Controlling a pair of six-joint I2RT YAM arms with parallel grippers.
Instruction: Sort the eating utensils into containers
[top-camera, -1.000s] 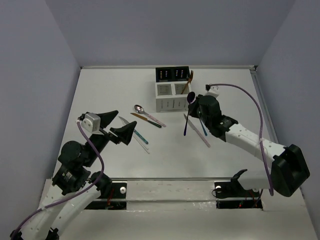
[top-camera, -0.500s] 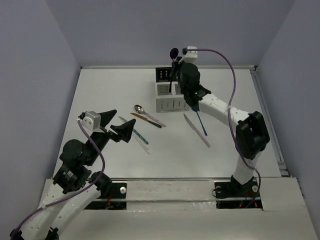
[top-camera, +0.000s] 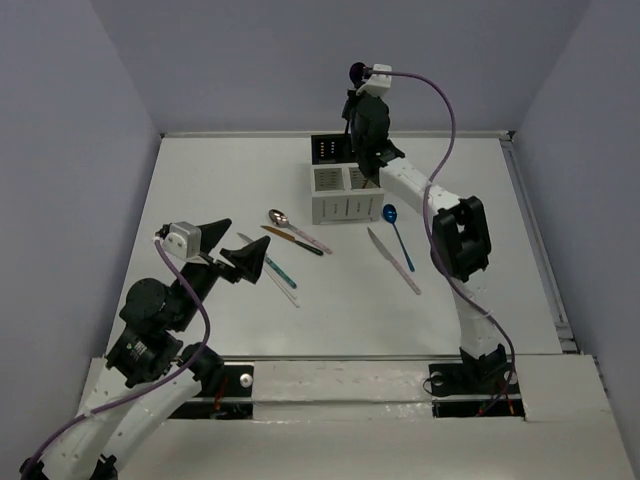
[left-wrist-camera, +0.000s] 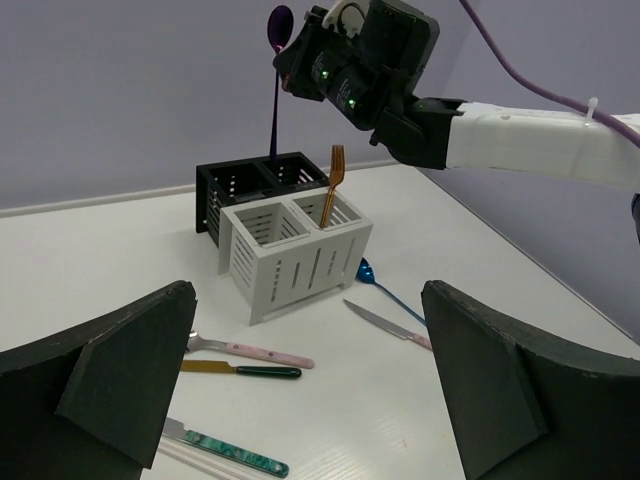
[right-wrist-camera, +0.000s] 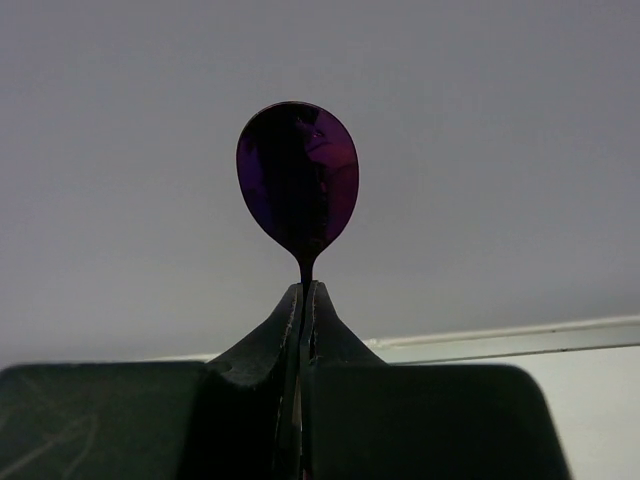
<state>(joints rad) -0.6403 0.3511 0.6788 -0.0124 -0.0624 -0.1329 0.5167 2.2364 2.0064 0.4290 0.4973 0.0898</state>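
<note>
The caddy (top-camera: 340, 196) stands at the table's far middle, white compartments in front, black ones (left-wrist-camera: 240, 185) behind. An orange fork (left-wrist-camera: 333, 185) stands in the right white compartment. My right gripper (top-camera: 353, 97) is shut on a purple spoon (right-wrist-camera: 298, 180) and holds it upright, bowl up, above the back of the caddy. In the left wrist view the spoon's handle (left-wrist-camera: 274, 110) reaches down to the right black compartment's rim. My left gripper (top-camera: 235, 250) is open and empty, left of the loose utensils. A pink-handled spoon (top-camera: 300, 232), a dark-green-handled knife (top-camera: 297, 241) and a teal-handled knife (top-camera: 276, 266) lie beside it.
A blue spoon (top-camera: 395, 230) and a pink-handled knife (top-camera: 395, 262) lie right of the caddy. A pale slim utensil (top-camera: 283, 292) lies by the teal knife. Grey walls close the table on three sides.
My right gripper has carried the purple spoon from low beside the caddy's right side up and back, to above the black compartments. The left arm has not moved.
</note>
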